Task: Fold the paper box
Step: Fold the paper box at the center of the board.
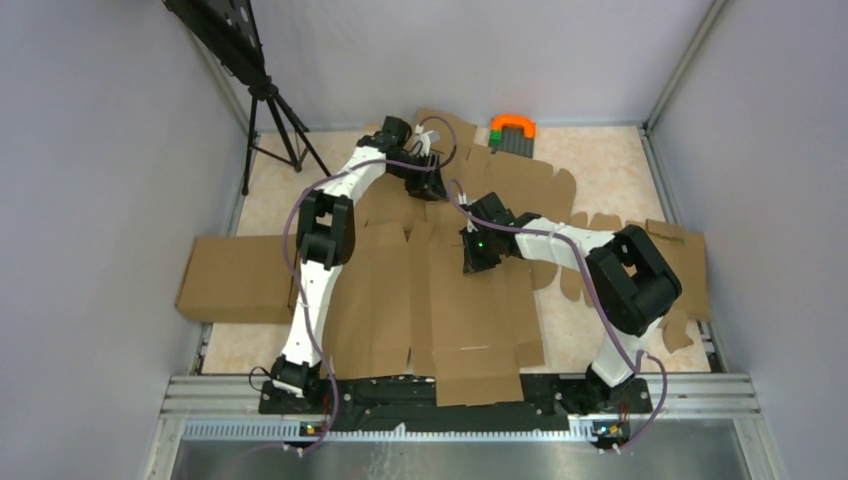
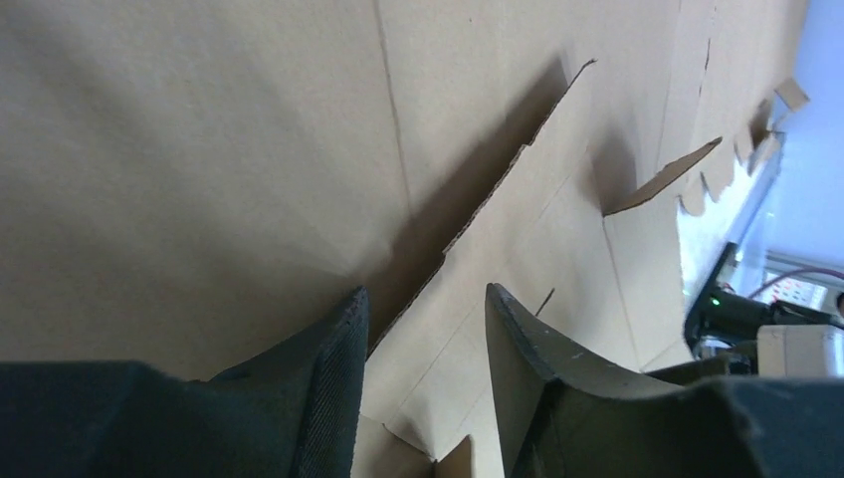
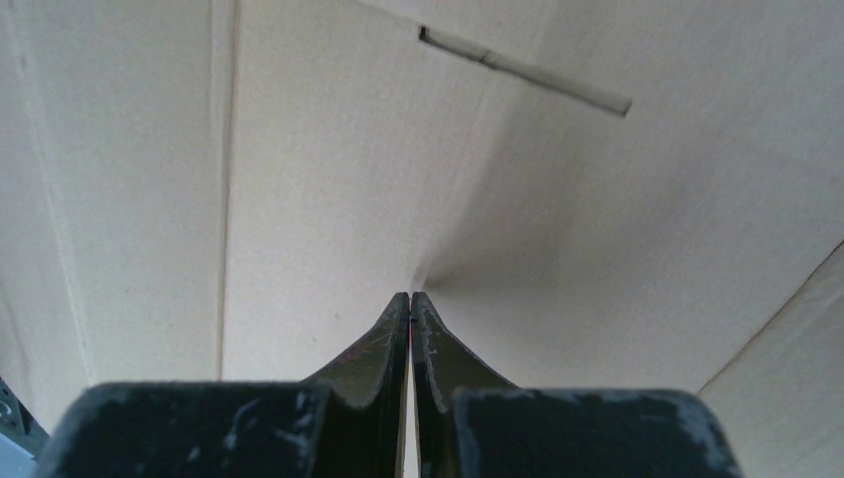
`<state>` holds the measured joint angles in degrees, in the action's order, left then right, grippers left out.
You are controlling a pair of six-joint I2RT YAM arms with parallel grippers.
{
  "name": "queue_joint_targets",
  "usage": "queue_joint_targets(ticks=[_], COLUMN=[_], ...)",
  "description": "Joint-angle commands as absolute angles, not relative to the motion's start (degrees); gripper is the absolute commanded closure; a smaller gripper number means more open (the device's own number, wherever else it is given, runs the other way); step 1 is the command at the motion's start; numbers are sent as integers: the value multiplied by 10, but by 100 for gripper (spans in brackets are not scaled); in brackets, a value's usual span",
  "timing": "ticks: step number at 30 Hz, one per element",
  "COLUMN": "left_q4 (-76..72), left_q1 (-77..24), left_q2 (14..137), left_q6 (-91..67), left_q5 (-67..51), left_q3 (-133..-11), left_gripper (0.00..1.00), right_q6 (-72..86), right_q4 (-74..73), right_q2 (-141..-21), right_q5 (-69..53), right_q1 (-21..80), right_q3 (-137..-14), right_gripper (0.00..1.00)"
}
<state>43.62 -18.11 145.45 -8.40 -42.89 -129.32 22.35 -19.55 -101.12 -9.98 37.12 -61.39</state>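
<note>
Brown cardboard: one paper box (image 1: 450,310), one slab (image 1: 235,278) (far left).

I see my beige table (image 1: 612,165) carrying the box (image 1: 440,315) spread flat across its middle, a cardboard slab (image 1: 235,278) at nine o'clock overhanging the edge, an orange-handled tool (image 1: 512,126) at twelve, and cardboard pieces (image 1: 688,258) at three.
</note>
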Motion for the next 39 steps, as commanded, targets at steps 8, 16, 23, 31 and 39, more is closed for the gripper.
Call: queue_joint_targets(ticks=[8, 16, 23, 31, 39], left_q4=[456, 471, 510, 462, 367], left_q1=[-180, -182, -201, -224, -246], left_q2=[1412, 1368, 1349, 1295, 1215], left_q6=[-69, -45, -5, 19, 17], left_q5=[-536, -537, -502, -409, -296], left_q3=[-1265, -1220, -1201, -1129, -1031], left_gripper=[76, 77, 69, 68, 100], right_q6=[225, 223, 222, 221, 220], right_q4=[-191, -194, -195, -195, -197], right_q2=[-1010, -1015, -1020, -1021, -1020], right_q5=[-101, -91, -89, -89, -86], right_q1=[379, 379, 379, 378, 379], right_q3=[-616, -614, -618, -620, -622], right_gripper=[98, 99, 99, 99, 100])
